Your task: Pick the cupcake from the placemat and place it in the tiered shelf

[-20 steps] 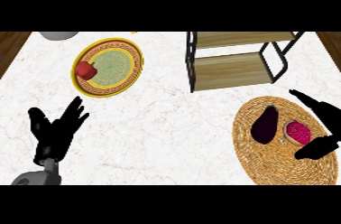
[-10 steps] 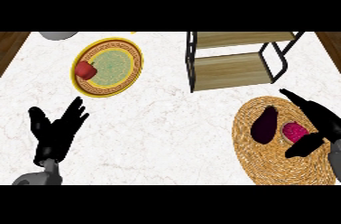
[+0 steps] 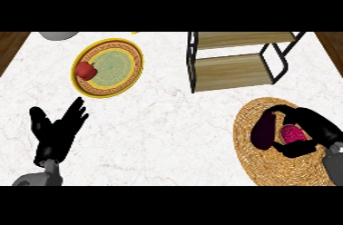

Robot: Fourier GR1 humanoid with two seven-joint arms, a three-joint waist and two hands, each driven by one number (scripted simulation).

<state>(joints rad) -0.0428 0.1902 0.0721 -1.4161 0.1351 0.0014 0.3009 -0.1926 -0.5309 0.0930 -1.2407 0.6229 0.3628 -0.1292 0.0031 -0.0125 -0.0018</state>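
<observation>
A pink-topped cupcake (image 3: 292, 134) sits on the round woven placemat (image 3: 268, 167) at the right of the head view. My right hand (image 3: 319, 129) is curled round the cupcake, fingers arching over its far side and thumb below it. A dark purple eggplant (image 3: 263, 130) lies on the placemat just left of the cupcake. The wooden tiered shelf (image 3: 234, 70) with a black frame stands behind the placemat at the upper right. My left hand (image 3: 59, 131) rests open at the lower left, fingers up.
A yellow patterned plate (image 3: 114, 65) with a red apple (image 3: 85, 70) on its left rim sits at the upper left. A grey object (image 3: 55, 35) shows at the top left edge. The marble counter (image 3: 167, 124) spreads between the plate and the placemat.
My right hand has moved left and down onto the placemat and its fingers have closed round the cupcake. The left hand has stayed where it was.
</observation>
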